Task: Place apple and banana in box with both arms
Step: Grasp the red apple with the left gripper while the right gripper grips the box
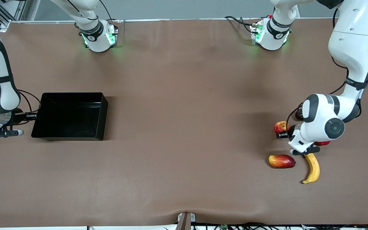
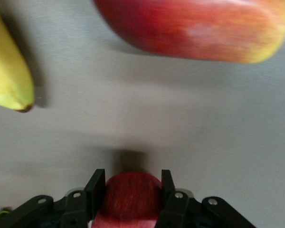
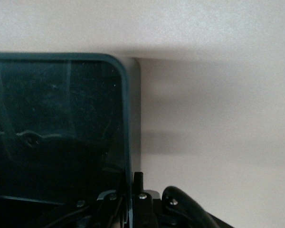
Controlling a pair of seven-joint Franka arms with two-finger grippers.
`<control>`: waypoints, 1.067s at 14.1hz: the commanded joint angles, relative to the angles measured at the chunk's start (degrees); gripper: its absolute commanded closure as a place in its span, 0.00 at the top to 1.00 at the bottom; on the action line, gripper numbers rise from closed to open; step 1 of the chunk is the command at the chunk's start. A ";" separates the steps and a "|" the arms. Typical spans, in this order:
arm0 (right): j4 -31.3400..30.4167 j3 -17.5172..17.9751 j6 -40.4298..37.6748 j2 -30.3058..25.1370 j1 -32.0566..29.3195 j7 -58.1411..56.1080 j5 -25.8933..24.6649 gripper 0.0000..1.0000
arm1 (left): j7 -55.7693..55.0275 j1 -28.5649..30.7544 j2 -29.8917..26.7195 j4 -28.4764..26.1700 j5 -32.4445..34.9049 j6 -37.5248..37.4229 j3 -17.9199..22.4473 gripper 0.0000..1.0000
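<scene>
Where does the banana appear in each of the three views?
Front view: the banana lies near the left arm's end, beside the mango-like fruit.
Left wrist view: only its tip shows, at the picture's edge; the left tool grips a red fruit.
Right wrist view: not in it.
Shared landmark: the mango-like fruit.

The left arm's wrist hides most of a red fruit (image 1: 323,143) and the banana's (image 1: 312,167) upper tip — the mango (image 2: 194,28) is blurred, cut off.

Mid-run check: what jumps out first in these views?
The left gripper is clamped on the apple at the left arm's end of the table, with the banana and a red-yellow mango-like fruit lying close by. At the right arm's end, the right gripper pinches the wall of the black box.
</scene>
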 commanded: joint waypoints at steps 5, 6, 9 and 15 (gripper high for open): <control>7.80 1.03 -15.45 -1.21 -1.02 -4.35 1.27 0.00 | -2.39 0.28 -4.60 0.27 -0.92 -0.40 -5.13 0.00; 9.74 1.12 -18.46 -1.21 -0.67 -4.26 1.36 0.00 | -2.39 0.28 -5.13 0.27 -0.83 -0.40 -5.75 0.00; 13.18 1.03 -23.48 -1.30 -0.06 -4.26 5.48 0.00 | -3.35 0.28 -6.18 0.18 -0.92 -0.40 -7.50 0.00; 18.29 1.21 -31.66 -1.91 3.36 2.57 8.39 0.00 | -5.64 0.02 -8.29 -0.53 -0.57 -2.60 -9.79 0.00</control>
